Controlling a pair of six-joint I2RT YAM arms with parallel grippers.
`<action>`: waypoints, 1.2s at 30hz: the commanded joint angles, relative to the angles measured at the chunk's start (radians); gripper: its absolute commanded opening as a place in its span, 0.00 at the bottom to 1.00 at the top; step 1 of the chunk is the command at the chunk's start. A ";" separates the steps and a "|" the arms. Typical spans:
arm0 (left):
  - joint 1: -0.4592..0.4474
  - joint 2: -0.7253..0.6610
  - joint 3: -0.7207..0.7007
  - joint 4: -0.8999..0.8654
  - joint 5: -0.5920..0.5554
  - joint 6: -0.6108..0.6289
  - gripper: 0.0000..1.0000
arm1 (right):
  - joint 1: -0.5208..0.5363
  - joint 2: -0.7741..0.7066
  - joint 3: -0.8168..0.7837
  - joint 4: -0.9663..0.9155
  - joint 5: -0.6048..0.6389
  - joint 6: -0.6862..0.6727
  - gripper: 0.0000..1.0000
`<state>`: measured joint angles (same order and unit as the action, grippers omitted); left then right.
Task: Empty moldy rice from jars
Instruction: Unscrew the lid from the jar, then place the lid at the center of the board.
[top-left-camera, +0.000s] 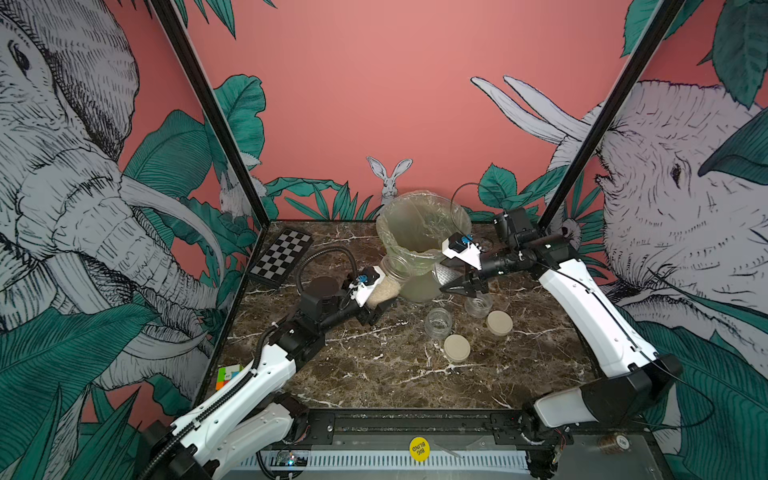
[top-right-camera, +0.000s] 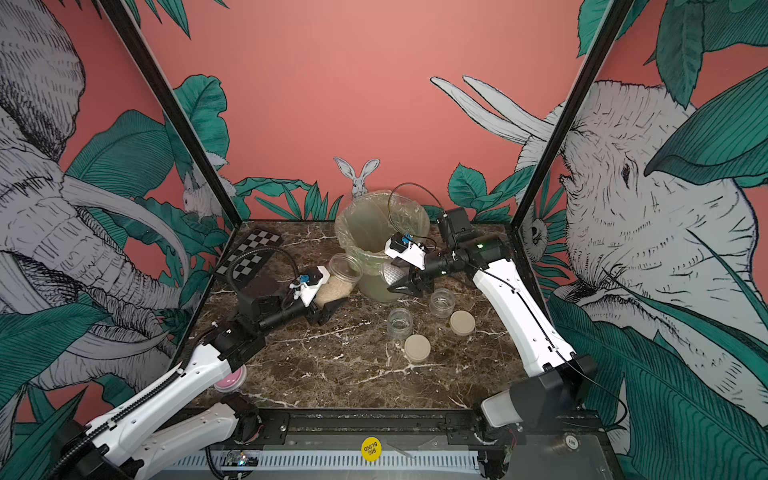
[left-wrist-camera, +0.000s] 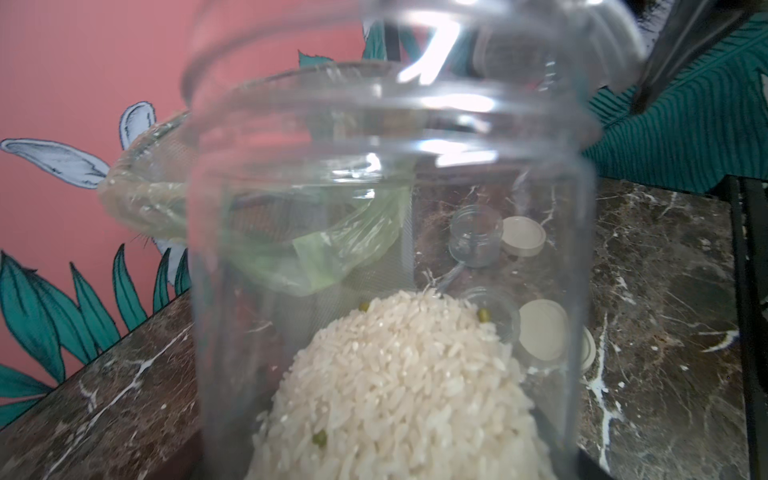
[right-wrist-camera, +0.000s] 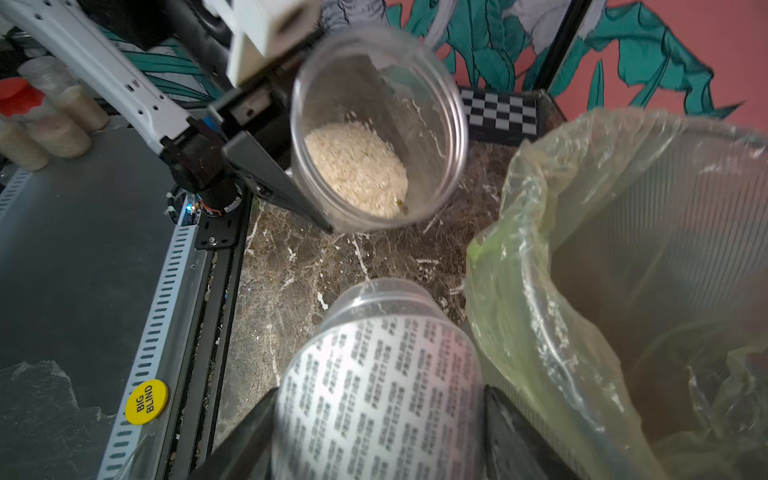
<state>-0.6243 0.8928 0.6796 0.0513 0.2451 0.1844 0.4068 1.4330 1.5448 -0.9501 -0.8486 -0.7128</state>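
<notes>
Grips the tall jar (top-left-camera: 392, 277) low on its body with the left gripper (top-left-camera: 375, 306), mouth tilted toward the lined bin (top-left-camera: 392, 239), moldy rice (top-left-camera: 384, 293) heaped at the base between the jaws. Pinches the printed jar (right-wrist-camera: 378, 374) in the right gripper (top-left-camera: 456, 286), just beside the bin's wall.

Both top views high, looking down over whole table (top-left-camera: 374, 374), wrist views close, both showing jar (left-wrist-camera: 374, 187) and bin (right-wrist-camera: 648, 199)
</notes>
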 joint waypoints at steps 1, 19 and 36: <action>0.007 -0.085 -0.045 0.048 -0.171 -0.059 0.06 | 0.067 -0.058 -0.102 0.148 0.141 0.161 0.49; 0.009 -0.463 -0.317 0.022 -0.615 -0.160 0.16 | 0.420 0.030 -0.458 0.545 0.493 0.575 0.49; 0.009 -0.603 -0.431 0.005 -0.602 -0.220 0.18 | 0.611 0.220 -0.593 0.760 0.705 0.790 0.51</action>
<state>-0.6201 0.3214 0.2504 0.0196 -0.3397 -0.0101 1.0084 1.6363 0.9749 -0.2718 -0.2031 0.0166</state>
